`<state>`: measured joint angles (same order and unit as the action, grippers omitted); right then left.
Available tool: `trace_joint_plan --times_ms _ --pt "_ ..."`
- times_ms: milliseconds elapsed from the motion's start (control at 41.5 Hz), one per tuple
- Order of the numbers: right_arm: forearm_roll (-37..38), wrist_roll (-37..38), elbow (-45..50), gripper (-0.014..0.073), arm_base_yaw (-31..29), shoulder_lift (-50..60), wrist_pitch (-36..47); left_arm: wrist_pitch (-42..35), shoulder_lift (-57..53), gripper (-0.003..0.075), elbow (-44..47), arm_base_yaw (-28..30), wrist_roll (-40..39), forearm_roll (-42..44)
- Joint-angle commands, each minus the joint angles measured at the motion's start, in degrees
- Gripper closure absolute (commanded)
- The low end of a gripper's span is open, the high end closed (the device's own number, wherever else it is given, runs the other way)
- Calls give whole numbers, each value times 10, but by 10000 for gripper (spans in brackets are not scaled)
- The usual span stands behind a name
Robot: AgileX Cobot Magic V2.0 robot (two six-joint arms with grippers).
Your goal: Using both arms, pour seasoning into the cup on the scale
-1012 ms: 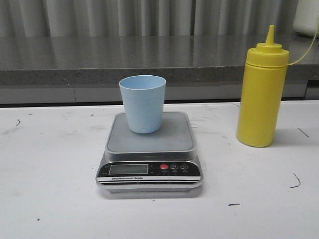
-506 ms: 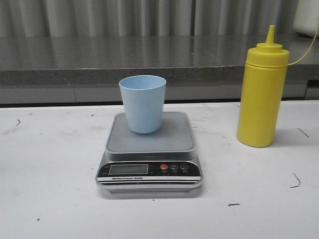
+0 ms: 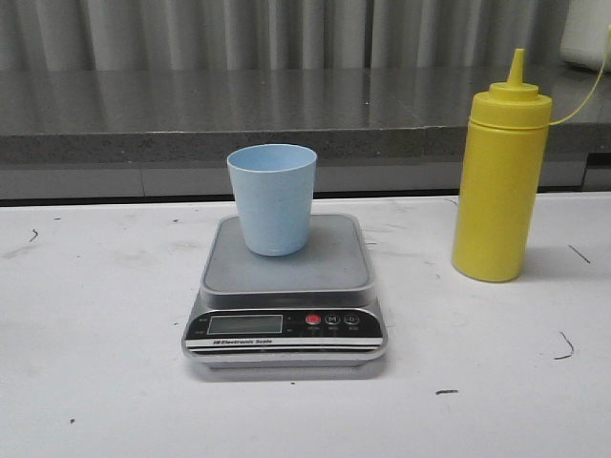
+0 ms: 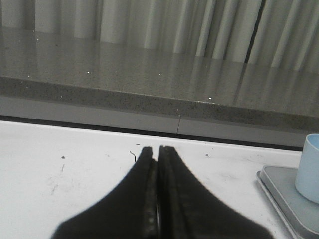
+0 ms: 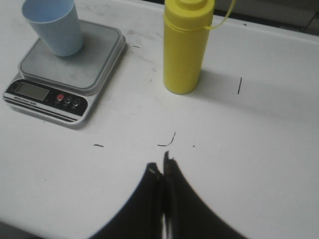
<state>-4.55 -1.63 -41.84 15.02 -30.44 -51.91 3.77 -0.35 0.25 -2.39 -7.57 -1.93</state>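
The light-blue cup (image 3: pixel 273 197) stands upright on the grey platform of the scale (image 3: pixel 286 286) at the table's middle. The yellow seasoning bottle (image 3: pixel 502 172) stands upright to the right of the scale, its nozzle up and its cap strap trailing right. Neither gripper shows in the front view. In the left wrist view my left gripper (image 4: pixel 156 149) is shut and empty above the white table, with the cup (image 4: pixel 309 167) and scale (image 4: pixel 286 196) off to its right. In the right wrist view my right gripper (image 5: pixel 160 164) is shut and empty, nearer the table's front than the bottle (image 5: pixel 185 47), the cup (image 5: pixel 54 26) and the scale (image 5: pixel 65 74).
A grey stone ledge (image 3: pixel 239 119) runs along the back of the white table (image 3: pixel 95 363), with a ribbed wall behind it. A white object (image 3: pixel 587 33) sits on the ledge at the far right. Small dark marks dot the tabletop.
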Motion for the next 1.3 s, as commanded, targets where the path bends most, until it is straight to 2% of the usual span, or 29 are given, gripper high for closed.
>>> trace_joint_plan --times_ms 0,193,337,554,964,1108,1277 --pt "-3 -4 -19 662 0 -2 35 -63 -10 740 14 0 -4 0" --pt "-3 -4 -19 662 0 -2 35 -63 -10 740 14 0 -3 36" --pt "-3 -4 -19 662 0 -2 35 -63 -10 740 14 -1 -3 36" --pt "-3 -4 -19 662 0 -2 35 -65 -10 740 14 -33 -3 35" --pt "-3 -4 -19 662 0 -2 35 -71 -10 740 14 -33 -3 34" --pt "-3 -4 -19 662 0 -2 35 -77 -10 740 14 -33 61 -11" --pt "-3 -4 -19 662 0 -2 35 -83 -10 740 14 -33 66 -13"
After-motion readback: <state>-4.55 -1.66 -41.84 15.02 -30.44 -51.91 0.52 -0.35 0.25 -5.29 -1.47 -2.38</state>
